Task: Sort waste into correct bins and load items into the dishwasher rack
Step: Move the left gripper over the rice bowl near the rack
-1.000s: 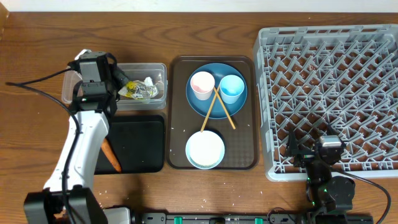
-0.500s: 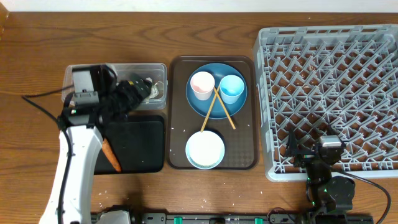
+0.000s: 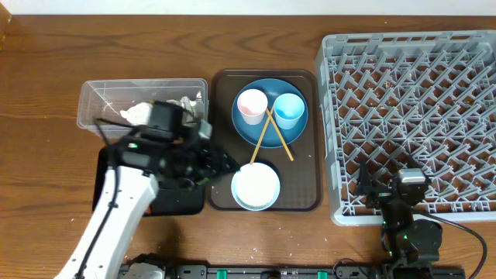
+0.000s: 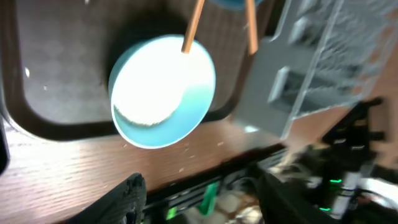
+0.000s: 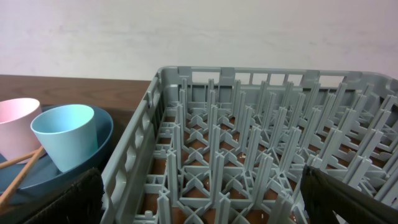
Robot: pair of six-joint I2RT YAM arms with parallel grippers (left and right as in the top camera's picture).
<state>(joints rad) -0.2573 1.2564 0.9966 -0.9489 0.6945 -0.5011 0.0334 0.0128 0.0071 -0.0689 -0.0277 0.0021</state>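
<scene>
Arm (image 3: pixel 124 203) aslant, left tool (image 3: pixel 220 164) near bowl (image 3: pixel 256 187)

**Overhead.** The left arm (image 3: pixel 116 203) is covering most of the black tray (image 3: pixel 194 203); what is lying there cannot be told. The arm is also masking the 6 o'clock wall of the clear tub (image 3: pixel 101 97). The dishwasher rack (image 3: pixel 411 101) is running off the 3 o'clock edge.

**Left wrist.** The whole view is blurring. The chopsticks (image 4: pixel 193 25) are being cut at 12 o'clock, and the left end effector (image 4: pixel 199 190) at 6 o'clock.

**Right wrist.** The pink cup (image 5: pixel 12 124) is being cropped at 9 o'clock. The right end effector (image 5: pixel 202 199) is showing only as dark corners.
</scene>
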